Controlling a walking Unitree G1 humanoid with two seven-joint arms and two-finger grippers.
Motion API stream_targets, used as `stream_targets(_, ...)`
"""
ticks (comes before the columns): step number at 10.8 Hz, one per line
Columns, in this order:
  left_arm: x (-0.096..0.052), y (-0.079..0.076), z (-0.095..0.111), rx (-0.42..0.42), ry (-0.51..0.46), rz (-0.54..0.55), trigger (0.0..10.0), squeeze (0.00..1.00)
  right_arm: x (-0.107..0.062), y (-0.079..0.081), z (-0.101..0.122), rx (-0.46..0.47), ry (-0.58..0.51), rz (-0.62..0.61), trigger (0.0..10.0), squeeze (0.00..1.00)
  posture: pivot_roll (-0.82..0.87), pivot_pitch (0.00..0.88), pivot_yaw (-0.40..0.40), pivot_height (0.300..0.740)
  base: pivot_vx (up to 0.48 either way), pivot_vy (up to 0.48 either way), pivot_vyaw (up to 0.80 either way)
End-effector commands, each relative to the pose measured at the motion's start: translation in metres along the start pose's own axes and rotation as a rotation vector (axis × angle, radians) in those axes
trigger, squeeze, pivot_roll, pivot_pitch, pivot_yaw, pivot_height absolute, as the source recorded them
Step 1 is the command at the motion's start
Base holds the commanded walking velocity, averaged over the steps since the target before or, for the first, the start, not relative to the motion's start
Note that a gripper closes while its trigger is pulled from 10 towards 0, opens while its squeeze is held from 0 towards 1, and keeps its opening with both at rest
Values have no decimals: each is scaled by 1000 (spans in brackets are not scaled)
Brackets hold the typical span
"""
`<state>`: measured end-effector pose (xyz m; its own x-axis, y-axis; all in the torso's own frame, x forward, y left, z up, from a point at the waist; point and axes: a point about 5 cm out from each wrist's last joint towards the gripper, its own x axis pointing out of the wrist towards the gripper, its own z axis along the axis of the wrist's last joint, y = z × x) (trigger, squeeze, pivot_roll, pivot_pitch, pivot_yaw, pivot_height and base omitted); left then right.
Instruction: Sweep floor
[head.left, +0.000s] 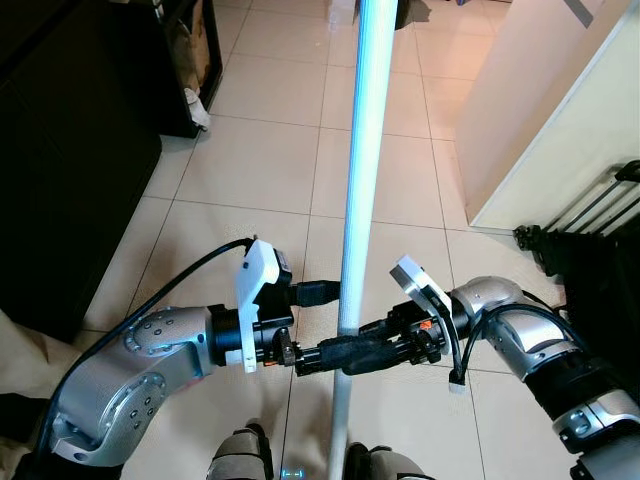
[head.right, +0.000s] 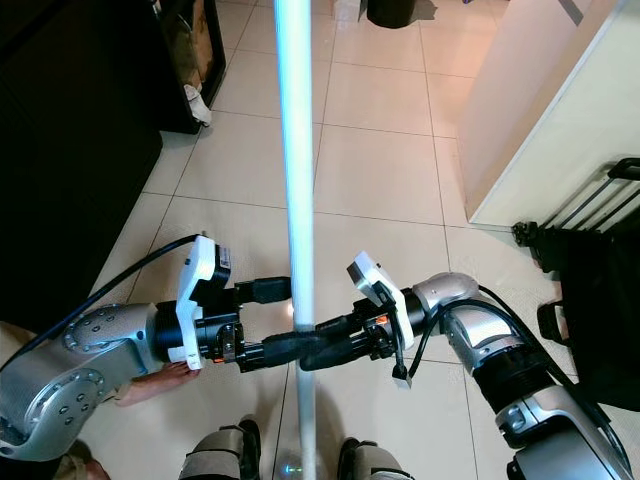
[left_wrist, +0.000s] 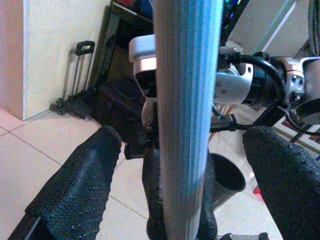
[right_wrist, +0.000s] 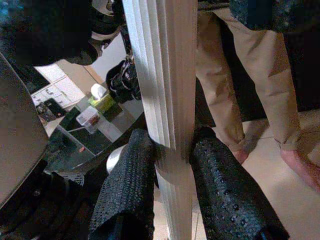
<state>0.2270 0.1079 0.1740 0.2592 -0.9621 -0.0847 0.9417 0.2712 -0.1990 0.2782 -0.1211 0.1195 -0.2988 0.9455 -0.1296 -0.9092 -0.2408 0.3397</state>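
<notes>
Right gripper (right_wrist: 167, 185) is clamped tight on the pole (head.left: 362, 160), both pads pressed to it; left gripper (left_wrist: 175, 185) is spread wide around the same pole, fingers (left_wrist: 75, 195) clear of it. Pole stands upright dead centre, just in front of the robot, over the tile floor (head.left: 250, 170). Dark cabinet (head.left: 70, 150) left, pale counter (head.left: 540, 110) and folded trolley (head.left: 590, 215) right, a person's legs (right_wrist: 250, 85) close by.
</notes>
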Motion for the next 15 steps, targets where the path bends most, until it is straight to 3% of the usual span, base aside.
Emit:
stream_targets(1,4,-1,1,8,6,-9,10000,0,2,2,1,-1,-26,29,10000,0,106,193,-61,740,0,0,0)
stream_targets(6,8,-1,1,10,0,-18,10000,0,8,1,2,-8,-32,42,10000,0,105,192,-63,740,0,0,0)
stream_targets(8,8,-1,1,1,-6,-19,0,0,9,0,2,-7,-33,38,10000,0,106,191,-63,740,0,0,0)
stream_targets(15,6,-1,0,-1,1,-23,0,0,8,0,0,-4,-30,31,10000,0,107,188,-61,740,0,0,0)
